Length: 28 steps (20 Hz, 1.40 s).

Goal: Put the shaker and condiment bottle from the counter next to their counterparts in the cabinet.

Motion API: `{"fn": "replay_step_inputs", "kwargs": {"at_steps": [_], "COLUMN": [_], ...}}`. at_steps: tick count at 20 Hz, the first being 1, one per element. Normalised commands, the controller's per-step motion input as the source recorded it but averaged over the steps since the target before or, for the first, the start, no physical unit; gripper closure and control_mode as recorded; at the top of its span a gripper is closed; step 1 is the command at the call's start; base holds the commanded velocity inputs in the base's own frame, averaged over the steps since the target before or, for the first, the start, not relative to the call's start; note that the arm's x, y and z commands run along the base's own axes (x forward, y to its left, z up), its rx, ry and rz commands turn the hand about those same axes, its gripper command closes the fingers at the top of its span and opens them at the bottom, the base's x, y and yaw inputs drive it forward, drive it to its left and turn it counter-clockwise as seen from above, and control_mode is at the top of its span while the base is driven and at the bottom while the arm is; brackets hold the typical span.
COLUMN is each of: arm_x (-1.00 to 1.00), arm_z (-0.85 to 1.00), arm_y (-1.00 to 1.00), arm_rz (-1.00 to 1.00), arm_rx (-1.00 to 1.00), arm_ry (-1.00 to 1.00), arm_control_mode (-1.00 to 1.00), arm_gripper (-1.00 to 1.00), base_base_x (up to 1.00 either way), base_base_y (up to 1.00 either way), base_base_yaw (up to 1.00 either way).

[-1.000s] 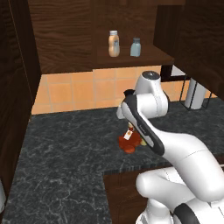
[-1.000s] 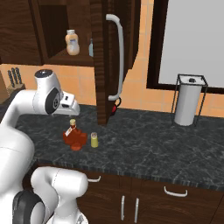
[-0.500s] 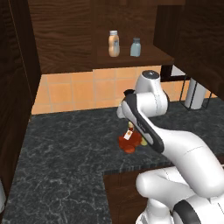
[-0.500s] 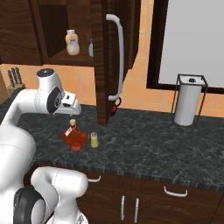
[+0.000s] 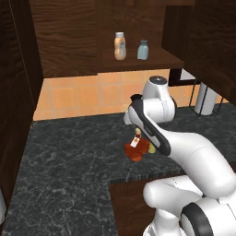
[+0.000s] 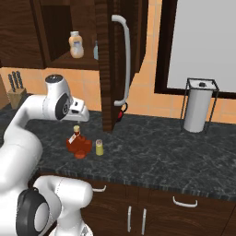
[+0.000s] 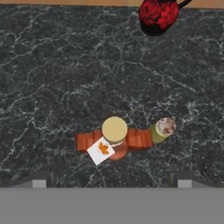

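In the left base view the condiment bottle [image 5: 135, 150] stands upright on the dark counter [image 5: 69, 156], near its front edge, with the white arm bent over it; the bottle sits directly below the arm's forward end, and the shaker [image 5: 151, 148] peeks out just to its right. On the cabinet [image 5: 69, 41] shelf far above stand the peach bottle [image 5: 120, 46] and, to its right, the blue-grey shaker [image 5: 143, 50]. In the right base view the condiment bottle [image 6: 79, 144] and the yellow-green shaker [image 6: 99, 147] stand side by side, just apart, under and slightly right of the arm's head; a paper towel holder [image 6: 198, 106] stands far right. In the hand view the gripper [image 7: 112, 183] looks straight down with its fingers spread wide, holding nothing; the bottle's tan cap [image 7: 114, 129] lies between the two fingertips [image 7: 41, 181] and a little beyond them, the shaker [image 7: 162, 129] touches or nearly touches its right shoulder, and a dark red jug [image 7: 158, 15] sits well beyond at the far edge.
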Motion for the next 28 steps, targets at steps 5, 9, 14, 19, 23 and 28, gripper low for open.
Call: {"fn": "replay_step_inputs", "kwargs": {"at_steps": [5,9,14,19,23,28], "arm_x": [0.01,0.16,0.16,0.03,0.18,0.32], "arm_z": [-0.27,-0.19,-0.1,-0.1,-0.11,-0.06], "arm_y": [0.0,0.0,0.0,0.0,0.0,0.0], "arm_rz": [0.0,0.0,0.0,0.0,0.0,0.0], "arm_rx": [0.0,0.0,0.0,0.0,0.0,0.0], "arm_ry": [0.0,0.0,0.0,0.0,0.0,0.01], "arm_control_mode": [-1.0,-1.0,-1.0,-1.0,-1.0,-1.0], "arm_gripper": [-1.0,-1.0,-1.0,-1.0,-1.0,-1.0], "base_base_x": [0.0,0.0,0.0,0.0,0.0,0.0], "base_base_y": [0.0,0.0,0.0,0.0,0.0,0.0], "base_base_yaw": [0.0,0.0,0.0,0.0,0.0,0.0]}}
